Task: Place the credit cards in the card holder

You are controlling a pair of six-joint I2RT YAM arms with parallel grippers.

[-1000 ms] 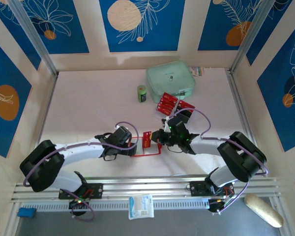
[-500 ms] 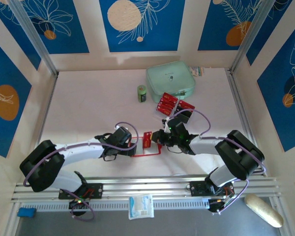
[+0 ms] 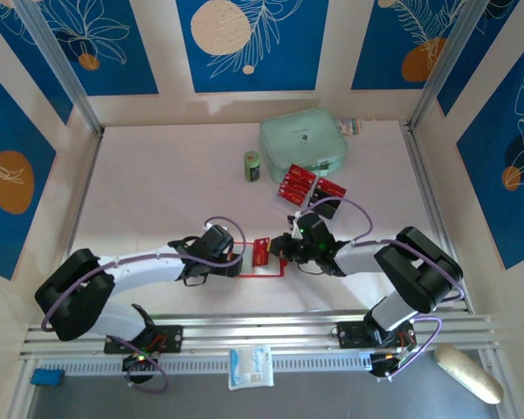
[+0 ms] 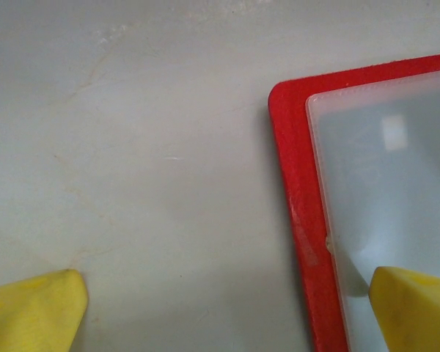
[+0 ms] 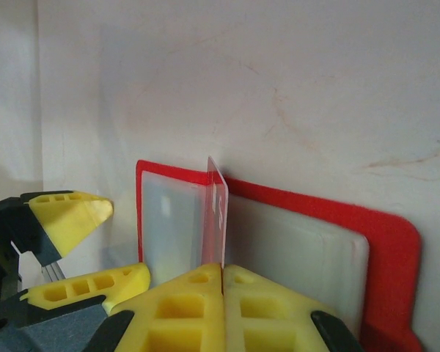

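Looks like the right gripper is clamped on one end of a thin, stiff, probably slick credit card over the card holder; left gripper wide open, straddling its edge.

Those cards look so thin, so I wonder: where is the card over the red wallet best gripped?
Pinch its two flat faces at one end, coming from the right, as the right hand does. The card is upright over the open card holder, so only the faces offer grip, and the far end is free to enter a pocket.
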